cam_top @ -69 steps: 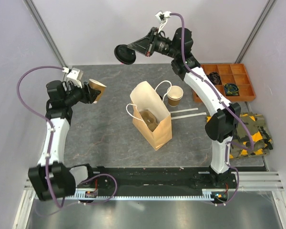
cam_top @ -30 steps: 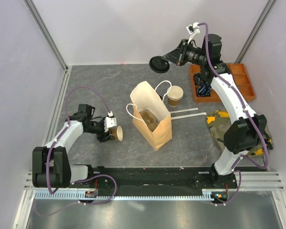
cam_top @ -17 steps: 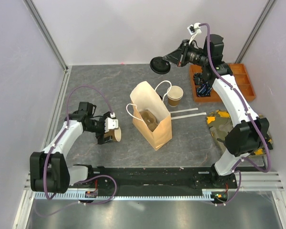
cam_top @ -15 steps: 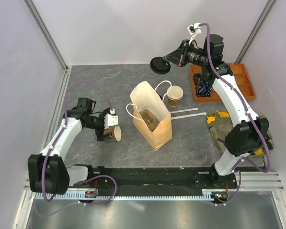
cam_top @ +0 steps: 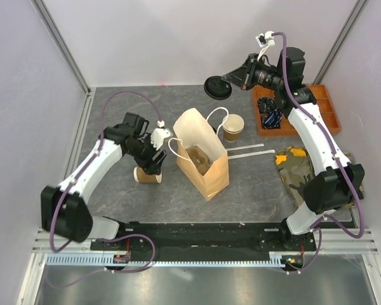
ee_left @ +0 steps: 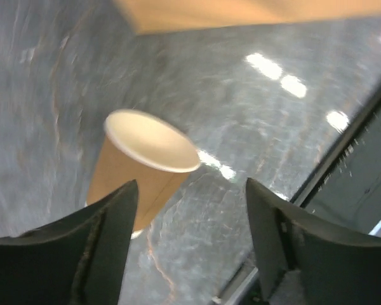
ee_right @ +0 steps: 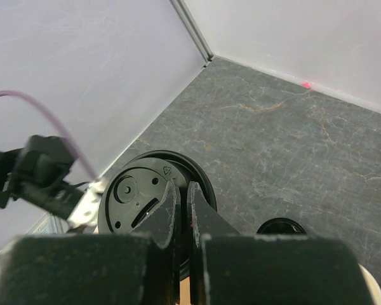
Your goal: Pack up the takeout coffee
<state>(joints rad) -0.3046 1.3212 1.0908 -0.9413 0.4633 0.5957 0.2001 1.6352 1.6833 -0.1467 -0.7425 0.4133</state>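
One tan paper cup [cam_top: 145, 176] [ee_left: 143, 168] lies on its side on the grey table, left of the paper bag [cam_top: 206, 166]. My left gripper [cam_top: 155, 154] [ee_left: 190, 189] hovers just above and behind the cup, open, with nothing between its fingers. A second tan cup [cam_top: 233, 127] stands behind the bag. High over the back of the table, my right gripper [cam_top: 232, 79] [ee_right: 180, 188] is shut on the rim of a black lid [cam_top: 217, 88] [ee_right: 140, 194]. Another black lid [ee_right: 281, 227] lies on the table below it.
A brown pulp carrier [cam_top: 199, 159] sits inside the open bag, whose white handles [cam_top: 216, 117] flop outwards. At the back right is an orange compartment tray [cam_top: 320, 101]. A camouflage cloth [cam_top: 298, 164] and two white strips [cam_top: 246, 151] lie to the right.
The left gripper opened and let go of the cup, which now lies on its side on the table. That arm then rose and swung right towards the bag. The right arm with the lid moved right and down a little.
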